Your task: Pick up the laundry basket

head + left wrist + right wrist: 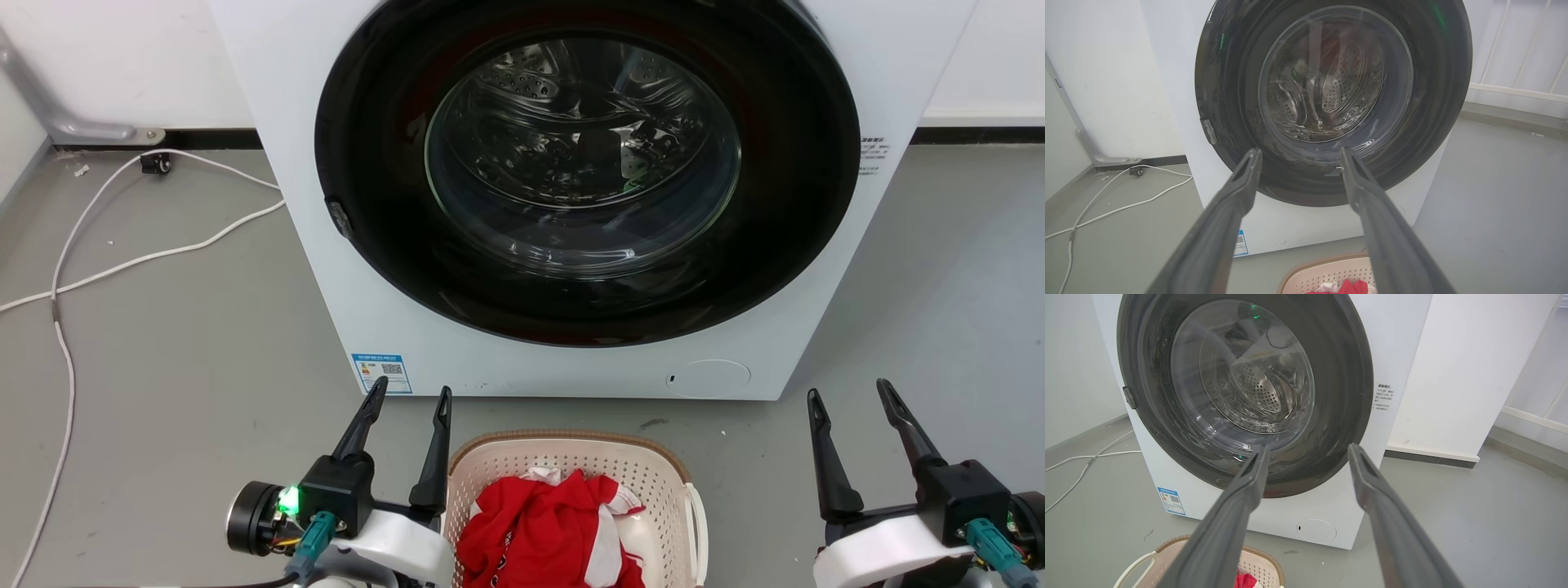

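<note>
Laundry basket (pixel 645 474), rounded cream plastic with perforated walls, a brown woven-look rim and a white side handle (pixel 699 523), sits on the grey floor (pixel 180 367) between the two grippers, holding a crumpled red-and-white garment (pixel 547 531). The left gripper (pixel 412 390) hovers just beside its left rim, fingers spread wide and empty. The right gripper (pixel 849 389) is well apart on the other side, equally wide and empty. Beyond the basket stands a white front-loading washing machine (pixel 490 351) with a round, dark-framed glass door (pixel 584 155). A white cable (pixel 122 261) trails over the floor to its left.
</note>
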Robot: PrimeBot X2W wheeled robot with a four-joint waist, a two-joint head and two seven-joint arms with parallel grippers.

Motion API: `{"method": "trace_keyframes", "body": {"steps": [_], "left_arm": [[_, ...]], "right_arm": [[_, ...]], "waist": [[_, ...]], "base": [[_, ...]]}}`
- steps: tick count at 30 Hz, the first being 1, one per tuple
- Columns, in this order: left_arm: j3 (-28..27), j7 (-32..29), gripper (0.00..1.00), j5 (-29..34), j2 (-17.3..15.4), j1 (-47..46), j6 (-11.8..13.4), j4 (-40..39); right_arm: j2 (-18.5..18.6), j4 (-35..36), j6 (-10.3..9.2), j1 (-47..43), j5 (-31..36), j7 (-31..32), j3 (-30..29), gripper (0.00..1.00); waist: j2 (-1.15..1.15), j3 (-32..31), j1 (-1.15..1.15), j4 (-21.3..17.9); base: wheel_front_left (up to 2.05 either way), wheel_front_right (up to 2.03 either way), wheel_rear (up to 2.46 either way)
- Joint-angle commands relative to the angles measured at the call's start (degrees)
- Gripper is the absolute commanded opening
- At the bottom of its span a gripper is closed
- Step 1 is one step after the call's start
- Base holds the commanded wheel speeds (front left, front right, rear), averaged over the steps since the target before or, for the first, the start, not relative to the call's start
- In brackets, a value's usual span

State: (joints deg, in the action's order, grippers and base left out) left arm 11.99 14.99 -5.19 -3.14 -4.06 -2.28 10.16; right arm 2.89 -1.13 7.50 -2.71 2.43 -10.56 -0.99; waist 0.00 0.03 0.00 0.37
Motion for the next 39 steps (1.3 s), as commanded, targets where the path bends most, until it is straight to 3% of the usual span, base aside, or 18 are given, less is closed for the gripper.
{"method": "trace_keyframes", "body": {"steps": [1, 9, 19, 30, 39], "left_arm": [[-0.14, 0.3, 1.0, 0.46, 0.06, 0.35, 0.14, -0.05], [-0.4, 0.23, 1.0, 0.4, 0.18, -1.76, 0.64, 2.77], [-1.22, 0.22, 1.0, -1.29, 0.22, -9.92, -0.24, 13.83], [-2.41, 0.23, 1.0, -3.54, -2.13, -25.0, -3.82, 33.51], [0.18, -3.03, 1.0, -7.11, -5.32, -36.37, -5.12, 48.82]], "right_arm": [[-0.03, -0.12, -0.02, 0.0, -0.29, 0.01, -0.1, 1.0], [-0.03, -1.99, -0.02, 1.66, -0.95, 0.63, -1.23, 1.0], [-0.04, -10.09, -0.02, 8.9, -1.04, -0.3, -0.79, 1.0], [-0.03, -28.76, -0.02, 23.68, -2.54, -2.75, 3.04, 1.0], [-0.02, -47.5, -0.03, 35.94, -7.13, -4.03, 9.9, 1.0]], "waist": [[0.0, 0.05, 0.0, 0.0], [0.0, 3.62, 0.0, -0.23], [0.0, 17.74, 0.0, -0.81], [0.0, 32.87, 0.0, -2.31], [0.0, 40.21, 0.0, -4.64]], "base": [[0.0, 0.0, 0.0], [0.0, 0.0, 0.0], [0.0, 0.0, 0.0], [0.0, 0.0, 0.0], [0.0, 0.0, 0.0]]}}
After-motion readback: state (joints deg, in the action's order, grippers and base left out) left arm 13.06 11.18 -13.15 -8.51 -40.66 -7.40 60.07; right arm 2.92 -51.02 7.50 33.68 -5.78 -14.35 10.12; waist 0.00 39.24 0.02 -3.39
